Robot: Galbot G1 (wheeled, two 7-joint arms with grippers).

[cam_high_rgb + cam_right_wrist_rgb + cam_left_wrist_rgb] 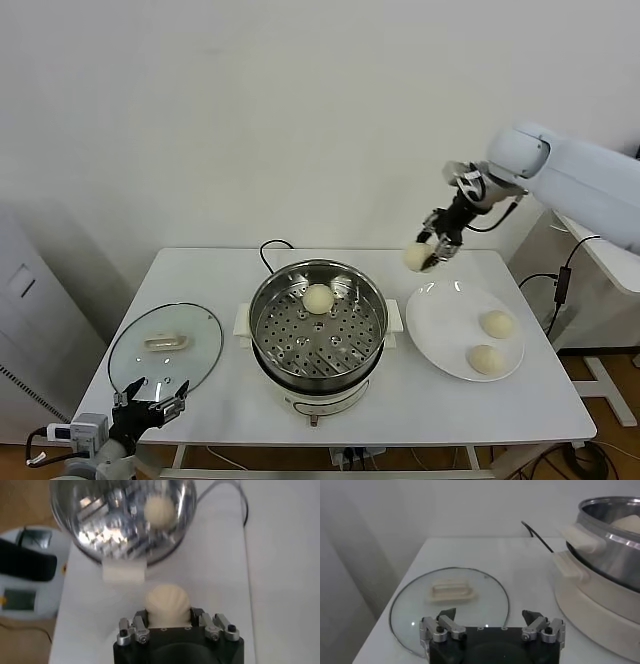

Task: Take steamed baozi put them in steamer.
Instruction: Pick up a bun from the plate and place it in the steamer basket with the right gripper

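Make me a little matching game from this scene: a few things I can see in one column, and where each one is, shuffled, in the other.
Things:
1. glass lid
2. bun in the right gripper
3. bun in the steamer
4. two buns on the white plate

Places:
A. on the perforated tray inside the steel pot
B. held in the air above the table, between steamer and plate
C. flat on the table by the open left gripper
D. on the plate on the robot's right side of the table

Pairs: 1-C, 2-B, 3-A, 4-D
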